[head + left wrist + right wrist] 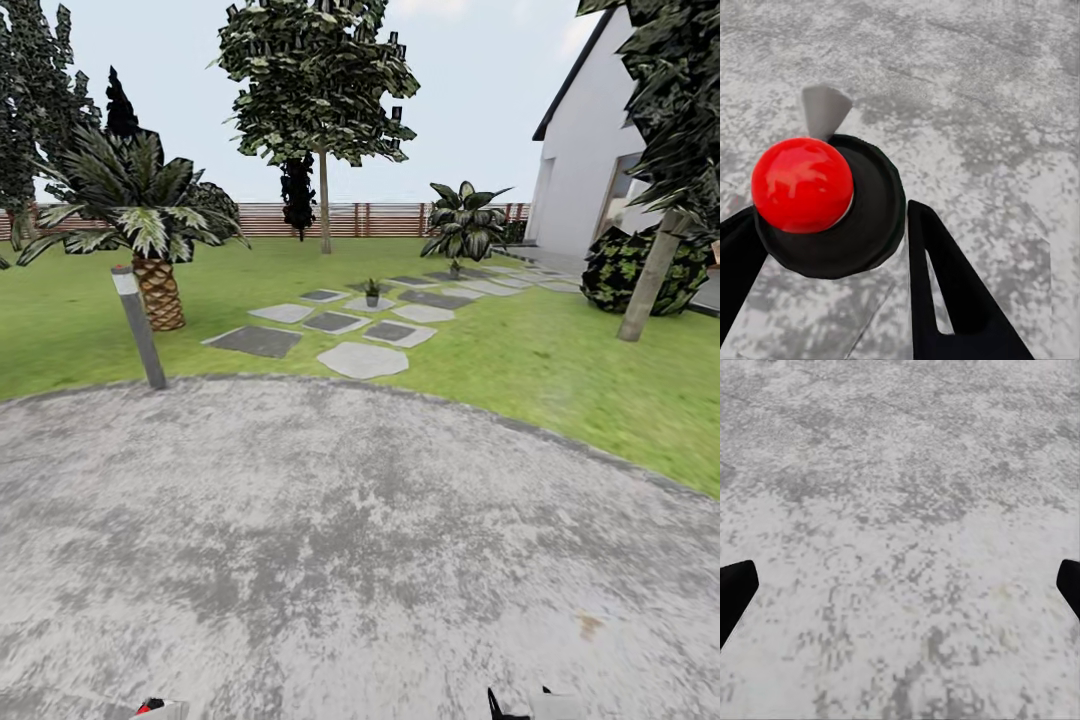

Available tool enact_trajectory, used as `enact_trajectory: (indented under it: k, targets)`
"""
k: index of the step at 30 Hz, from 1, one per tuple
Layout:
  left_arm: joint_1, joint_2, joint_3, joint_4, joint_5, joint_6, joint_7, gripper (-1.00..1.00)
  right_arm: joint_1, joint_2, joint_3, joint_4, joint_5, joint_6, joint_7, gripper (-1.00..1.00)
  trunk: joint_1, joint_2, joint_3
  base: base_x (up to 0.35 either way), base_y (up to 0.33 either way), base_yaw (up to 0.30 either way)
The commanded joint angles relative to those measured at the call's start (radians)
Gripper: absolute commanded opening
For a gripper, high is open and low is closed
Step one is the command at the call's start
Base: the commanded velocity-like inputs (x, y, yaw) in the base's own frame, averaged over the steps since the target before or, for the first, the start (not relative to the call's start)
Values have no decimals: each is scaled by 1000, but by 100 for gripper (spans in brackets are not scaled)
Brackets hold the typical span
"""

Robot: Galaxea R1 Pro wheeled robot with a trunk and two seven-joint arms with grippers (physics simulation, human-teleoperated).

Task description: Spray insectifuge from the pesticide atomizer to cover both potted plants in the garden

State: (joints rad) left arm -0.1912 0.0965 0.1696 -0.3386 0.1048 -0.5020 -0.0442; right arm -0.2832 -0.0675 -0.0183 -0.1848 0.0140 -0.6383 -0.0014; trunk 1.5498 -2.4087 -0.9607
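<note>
One pesticide atomizer (pixel 825 202) sits clamped between the left pincer's (pixel 832 247) fingers over the patio (pixel 350 540); right pincer (pixel 900 592) spread, holding nothing; two potted plants (pixel 372 292) far ahead, each in its pot.

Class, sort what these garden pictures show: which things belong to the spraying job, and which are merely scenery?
Job:
pesticide atomizer, between the left gripper fingers
two potted plants, among the stepping stones

Scenery:
palm
lamp post
fence
house
patio
</note>
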Motion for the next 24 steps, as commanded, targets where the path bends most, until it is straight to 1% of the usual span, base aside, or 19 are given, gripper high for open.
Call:
enact_trajectory:
  k: [1, 24]
  targets:
    - [-1, 0, -1, 1, 10, -3, -5, -100, -1, 0, -2, 1, 2, -3, 0, 100, 0, 0, -1, 338, 0, 0]
    - [-1, 0, -1, 1, 10, -3, -5, -100, -1, 0, -2, 1, 3, -3, 0, 100, 0, 0, -1, 338, 0, 0]
